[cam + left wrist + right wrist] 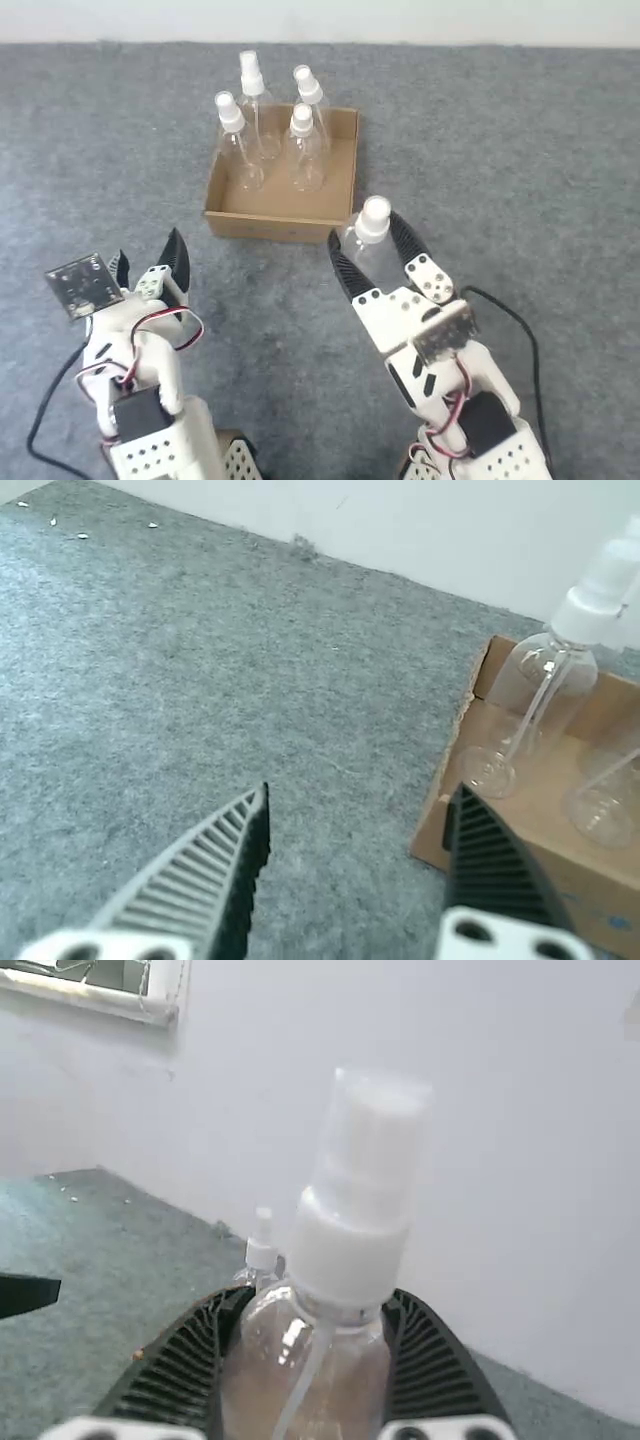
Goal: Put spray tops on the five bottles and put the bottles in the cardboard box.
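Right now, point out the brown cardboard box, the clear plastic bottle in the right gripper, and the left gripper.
brown cardboard box (272,226), high view, front wall.
clear plastic bottle (330,1360), right wrist view, its body.
left gripper (362,792), left wrist view, midway between fingertips.

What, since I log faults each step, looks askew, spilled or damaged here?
Nothing stands out. Four capped bottles stand in the cardboard box; the right gripper holds the fifth bottle, spray top on.
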Tool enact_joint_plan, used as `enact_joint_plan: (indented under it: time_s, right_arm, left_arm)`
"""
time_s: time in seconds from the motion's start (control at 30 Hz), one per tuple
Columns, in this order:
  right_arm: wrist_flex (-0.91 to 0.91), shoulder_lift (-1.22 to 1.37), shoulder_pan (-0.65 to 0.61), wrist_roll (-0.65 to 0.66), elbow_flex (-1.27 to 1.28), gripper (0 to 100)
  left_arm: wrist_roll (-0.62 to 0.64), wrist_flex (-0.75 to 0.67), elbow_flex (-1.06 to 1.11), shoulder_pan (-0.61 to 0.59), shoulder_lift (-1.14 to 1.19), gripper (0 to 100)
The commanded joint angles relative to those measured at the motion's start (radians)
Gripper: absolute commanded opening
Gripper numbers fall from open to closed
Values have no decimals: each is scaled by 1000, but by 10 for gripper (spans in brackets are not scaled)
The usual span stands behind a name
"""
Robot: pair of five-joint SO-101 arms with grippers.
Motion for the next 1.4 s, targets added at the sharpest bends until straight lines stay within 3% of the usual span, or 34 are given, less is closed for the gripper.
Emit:
enact_joint_plan:
  time_s: [0.0,0.17,0.4,0.63,0.97,1.37]
  right_arm:
    - [-31,70,13,-5,-143,23]
    - [-105,274,13,-5,-250,23]
    - [-245,533,13,-6,-334,23]
    - [-437,757,13,-6,-356,23]
    - [-573,1018,62,-15,-468,23]
    - [-860,1403,120,-15,-532,15]
  left_arm:
    - [3,-38,5,3,-15,268]
    - [3,-41,7,5,-15,268]
    - [3,-155,73,6,-14,268]
    - [3,-104,73,97,-14,265]
    - [3,-103,73,97,-14,265]
    - [3,-103,73,97,-14,265]
